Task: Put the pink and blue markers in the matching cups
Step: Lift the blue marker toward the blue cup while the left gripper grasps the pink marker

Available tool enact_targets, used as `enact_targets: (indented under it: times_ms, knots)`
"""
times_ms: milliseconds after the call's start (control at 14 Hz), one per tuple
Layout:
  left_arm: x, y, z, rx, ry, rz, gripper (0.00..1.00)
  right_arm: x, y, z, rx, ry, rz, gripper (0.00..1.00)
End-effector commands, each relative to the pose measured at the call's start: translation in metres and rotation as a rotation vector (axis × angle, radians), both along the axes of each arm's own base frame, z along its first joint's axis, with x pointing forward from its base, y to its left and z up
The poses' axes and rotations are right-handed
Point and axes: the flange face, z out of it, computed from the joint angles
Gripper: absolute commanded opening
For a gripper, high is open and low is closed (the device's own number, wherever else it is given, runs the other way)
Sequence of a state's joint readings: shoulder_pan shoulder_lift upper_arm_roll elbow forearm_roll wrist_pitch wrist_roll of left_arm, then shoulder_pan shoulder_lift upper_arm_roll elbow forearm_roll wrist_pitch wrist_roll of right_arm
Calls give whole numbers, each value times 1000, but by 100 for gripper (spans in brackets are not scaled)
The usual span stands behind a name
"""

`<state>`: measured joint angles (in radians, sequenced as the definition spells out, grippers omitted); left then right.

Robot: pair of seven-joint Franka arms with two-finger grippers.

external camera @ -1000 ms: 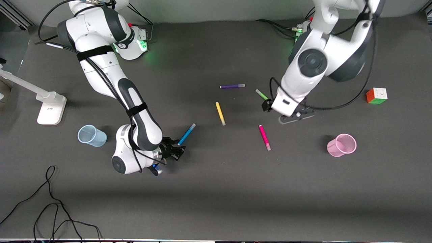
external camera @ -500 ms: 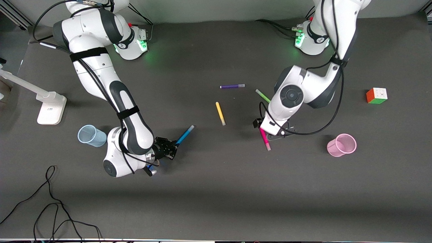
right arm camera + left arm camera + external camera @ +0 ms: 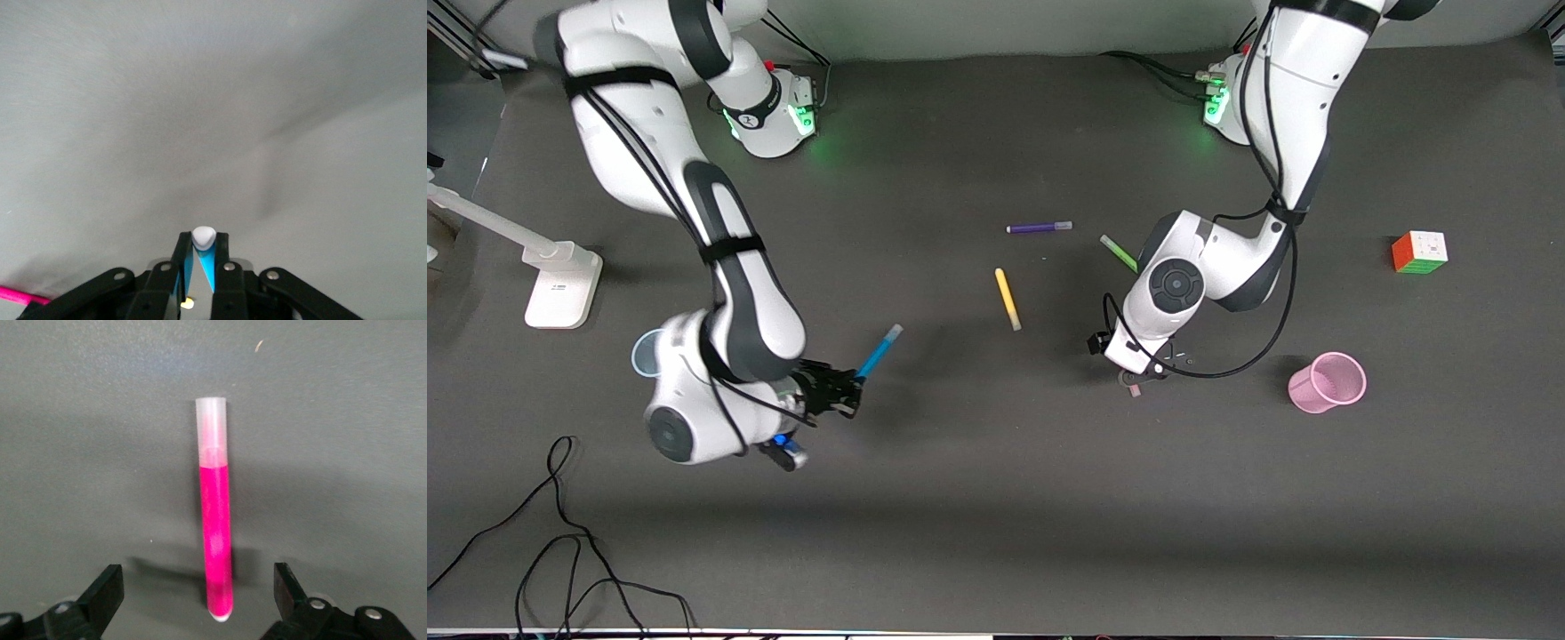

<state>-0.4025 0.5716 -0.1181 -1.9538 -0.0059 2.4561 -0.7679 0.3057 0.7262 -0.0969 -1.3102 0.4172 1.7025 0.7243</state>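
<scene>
right gripper (image 3: 845,391): clenched on the blue marker (image 3: 876,352) at its lower end, raised over the table (image 3: 996,498) near the right arm's end; the marker tilts up and away from the fingers, pale cap at the free end. in the right wrist view the 2 fingers (image 3: 181,263) press on the blue barrel from both sides, the pale tip (image 3: 203,236) showing between them.

blue cup (image 3: 643,348): upright on the table, largely hidden by the right arm, only part of its rim showing.

left gripper (image 3: 1136,378): released, low over the pink marker (image 3: 215,520). in the left wrist view its 2 fingers (image 3: 107,592) stand wide apart, 1 on each side of the marker, not touching it. the marker lies flat on the table, pale cap pointing away from the gripper.

pink cup (image 3: 1326,382): upright, near the left gripper toward the left arm's end.

yellow marker (image 3: 1007,299), purple marker (image 3: 1039,228) and green marker (image 3: 1118,252) lie farther from the front camera. a colour cube (image 3: 1419,252) sits toward the left arm's end.
</scene>
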Motion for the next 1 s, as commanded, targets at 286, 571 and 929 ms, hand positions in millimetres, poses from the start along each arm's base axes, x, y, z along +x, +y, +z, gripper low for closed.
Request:
enact_targets:
  times_ms: [286,571,929]
  knots:
    - [1,-5,6,24,-15,15,48,-27,-89,124,-123,-170,262,0]
    - [1,-6,7,27,-14,48,8,-59,-152,179,-121,-292,431,0]
    - [10,-1,25,29,-14,55,0,-99,-184,209,-136,-463,542,0]
